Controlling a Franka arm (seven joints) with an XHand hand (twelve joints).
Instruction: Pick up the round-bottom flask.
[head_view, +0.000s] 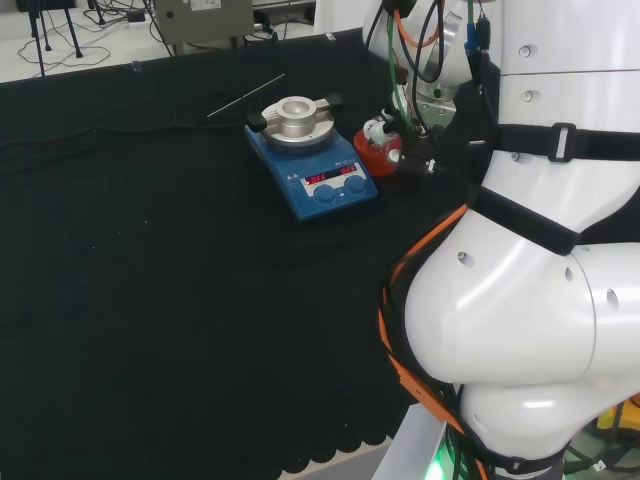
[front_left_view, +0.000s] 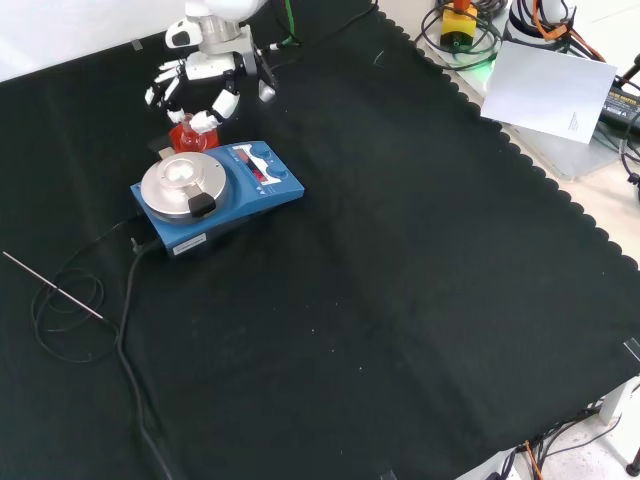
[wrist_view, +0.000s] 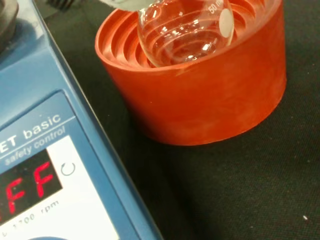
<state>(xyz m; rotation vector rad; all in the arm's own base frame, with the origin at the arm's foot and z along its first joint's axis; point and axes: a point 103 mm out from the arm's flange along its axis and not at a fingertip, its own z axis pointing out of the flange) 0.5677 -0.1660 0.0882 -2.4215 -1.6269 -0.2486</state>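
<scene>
Hand (front_left_view: 205, 85) sitting at the upper left of the front view, directly over the red ribbed stand (front_left_view: 187, 134). Fingers (front_left_view: 160, 88) showing spread and bent downward around the spot above the stand; whether they are pinching the glass, cannot tell. In the head view the hand (head_view: 392, 132) is showing just left of the white arm links, right of centre near the top.

Round-bottom flask (wrist_view: 185, 30) resting in the stand (wrist_view: 200, 85), bulb seated in the ribbed hollow, glass clear, neck running out of the wrist view. In the head view the stand (head_view: 376, 158) is sitting just beside the right edge of the blue stirrer plate (head_view: 315, 165).

Stirrer plate (front_left_view: 215, 195) lying just below the stand in the front view, round metal top (front_left_view: 180, 180) toward its left end, red digits lit on the panel (wrist_view: 30, 185). Blue casing edge standing close beside the stand wall in the wrist view, a narrow strip of black cloth (front_left_view: 400, 300) between.

Thin metal rod (front_left_view: 55, 287) and looping black cable (front_left_view: 120, 300) lying at the left of the front view. Cloth running bare across the centre, right and bottom; scalloped edge at the right.
</scene>
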